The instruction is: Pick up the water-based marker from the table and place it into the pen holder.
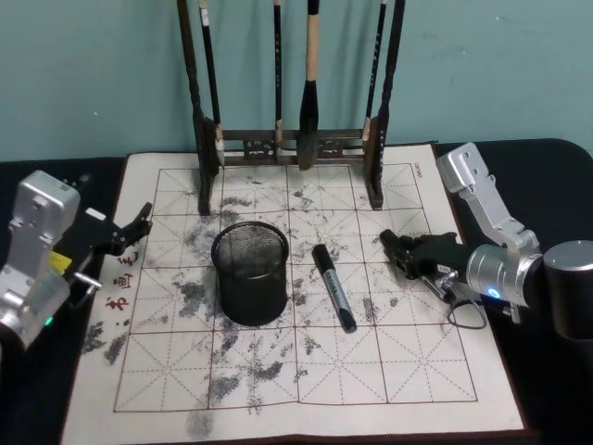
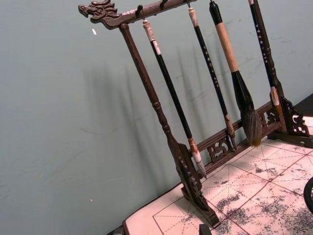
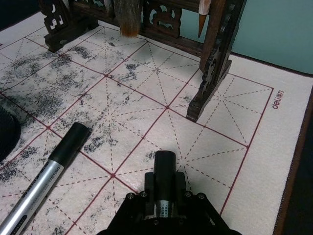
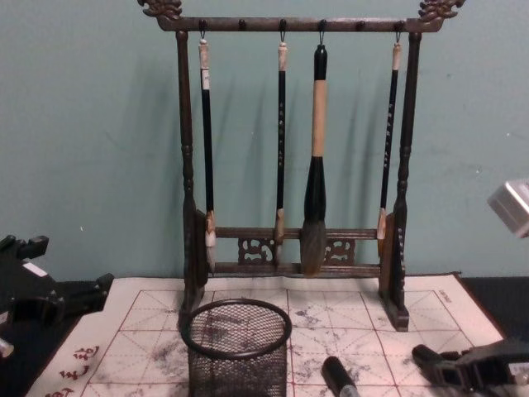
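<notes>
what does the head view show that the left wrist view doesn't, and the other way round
Head view, not the left wrist view: the marker lying on the mat right of the pen holder, the right gripper just right of the marker, and the left gripper, seen whole, at the mat's left edge.
Left wrist view, not the head view: the rack's top bar with its carved dragon end.
Both: the wooden brush rack, its hanging brushes and the ink-stained grid mat.
</notes>
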